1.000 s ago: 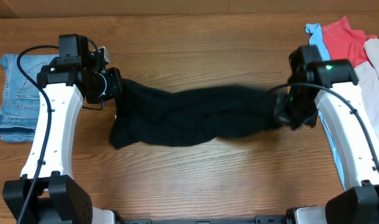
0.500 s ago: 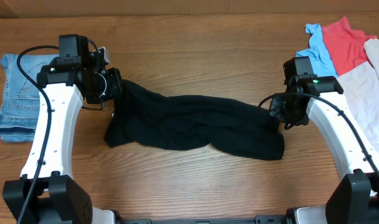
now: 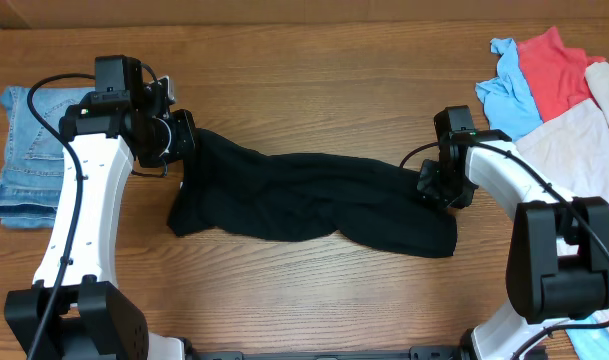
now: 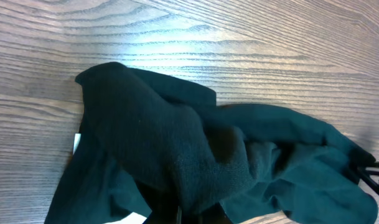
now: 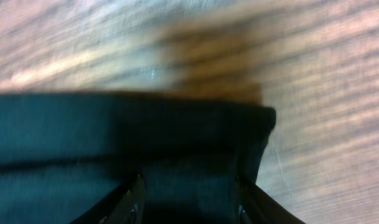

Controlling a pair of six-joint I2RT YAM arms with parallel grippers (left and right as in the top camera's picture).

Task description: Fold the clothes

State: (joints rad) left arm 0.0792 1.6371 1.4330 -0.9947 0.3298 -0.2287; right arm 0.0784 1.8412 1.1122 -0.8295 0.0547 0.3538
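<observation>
Left gripper (image 3: 187, 141) clenched on the black shirt's (image 3: 314, 195) bunched end; right gripper (image 3: 439, 188) parted over the other. I see it stretched, wrinkled, across the counter (image 3: 314, 90).

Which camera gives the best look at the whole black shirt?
Overhead: the black shirt lies full length across the table. Left wrist shows most of it, one end bunched; right wrist only a blurred edge.

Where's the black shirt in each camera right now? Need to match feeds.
Overhead: black shirt stretched left to right across the middle.
Left wrist: the shirt, bunched, fills the lower half.
Right wrist: the shirt is a dark band across the bottom.
Shared landmark: wood-grain table, showing above the shirt in every view.
</observation>
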